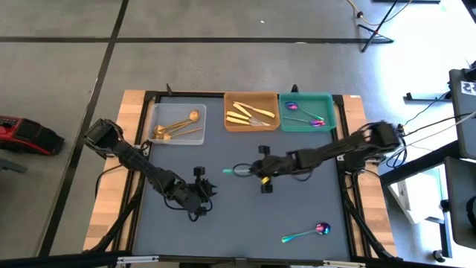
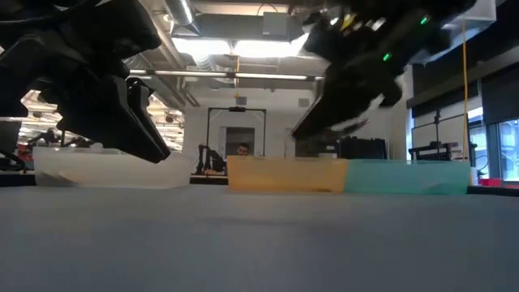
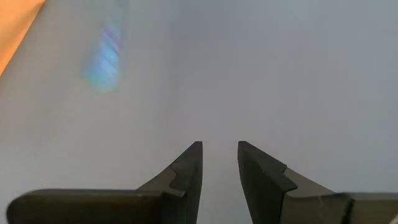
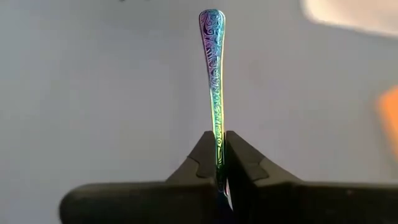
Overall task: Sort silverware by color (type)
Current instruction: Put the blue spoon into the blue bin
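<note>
My right gripper [image 1: 247,170] [image 4: 217,146] hovers over the middle of the dark mat, shut on an iridescent purple-teal utensil [image 1: 229,171]. Only the utensil's handle shows; its other end is hidden behind the fingers. My left gripper [image 1: 204,191] [image 3: 219,167] is open over bare mat, left of and nearer than the right one, with nothing between its fingers. A second iridescent spoon [image 1: 306,234] lies flat on the mat near the right front corner. Copper-gold spoons [image 1: 178,128] lie in the clear tray, pale gold knives [image 1: 249,113] in the orange tray, and iridescent spoons [image 1: 305,113] in the teal tray. My right gripper pinches the iridescent utensil's handle [image 4: 217,127] between its two fingers. The handle runs along the fingers, and its patterned free end [image 4: 212,22] sticks out ahead of them, toward the table's left. In the low view the gripper [image 2: 349,122] and its load hang clear of the mat.
The three trays stand in a row along the far edge: clear [image 1: 160,112], orange [image 1: 230,125] and teal [image 1: 331,100]. The two grippers are about a hand's width apart. Open mat [image 1: 245,223] spreads toward the near edge. Wooden table borders show at both sides.
</note>
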`<action>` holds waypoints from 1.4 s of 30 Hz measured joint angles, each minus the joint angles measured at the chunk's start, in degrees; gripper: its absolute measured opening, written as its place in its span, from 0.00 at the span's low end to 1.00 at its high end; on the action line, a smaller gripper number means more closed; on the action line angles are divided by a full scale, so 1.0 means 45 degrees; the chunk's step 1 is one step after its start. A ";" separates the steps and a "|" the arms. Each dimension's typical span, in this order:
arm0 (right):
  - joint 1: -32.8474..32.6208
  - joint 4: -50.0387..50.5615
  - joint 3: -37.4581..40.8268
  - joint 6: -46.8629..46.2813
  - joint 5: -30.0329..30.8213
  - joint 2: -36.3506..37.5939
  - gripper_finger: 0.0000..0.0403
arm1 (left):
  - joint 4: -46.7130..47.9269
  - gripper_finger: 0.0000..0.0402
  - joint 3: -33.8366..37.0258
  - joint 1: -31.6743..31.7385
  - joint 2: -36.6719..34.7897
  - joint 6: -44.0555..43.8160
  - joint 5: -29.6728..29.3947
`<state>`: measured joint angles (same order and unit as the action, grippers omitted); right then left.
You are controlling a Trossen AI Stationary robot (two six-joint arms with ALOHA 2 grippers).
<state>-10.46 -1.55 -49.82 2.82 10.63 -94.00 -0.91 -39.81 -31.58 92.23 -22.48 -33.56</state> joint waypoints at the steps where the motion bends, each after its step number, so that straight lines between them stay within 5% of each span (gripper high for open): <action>1: 0.0016 0.0195 0.0198 0.0092 0.0254 0.0561 0.01 | -0.0005 0.24 0.0000 -0.0043 0.0000 -0.0005 -0.0002; 11: 0.1248 0.2942 0.2713 0.0232 0.2756 0.6453 0.01 | -0.0034 0.24 0.0000 -0.0247 0.0000 -0.0316 -0.0200; 21: 0.5791 0.3153 0.5150 0.1728 0.3149 1.0485 0.03 | -0.0044 0.24 0.0000 -0.0237 0.0000 -0.0220 -0.0607; 32: 1.2058 0.1177 0.6108 0.2870 -0.0783 0.9377 0.03 | -0.0051 0.24 0.0000 0.0185 0.0000 0.0029 -0.0826; 42: 1.4206 -0.0198 0.6101 0.3117 -0.1564 0.7022 0.03 | -0.0116 0.24 0.0000 0.0180 0.0000 -0.0311 -0.0821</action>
<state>53.47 -2.44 -22.37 16.85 3.59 -62.39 -1.43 -39.81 -30.76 92.23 -23.88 -37.26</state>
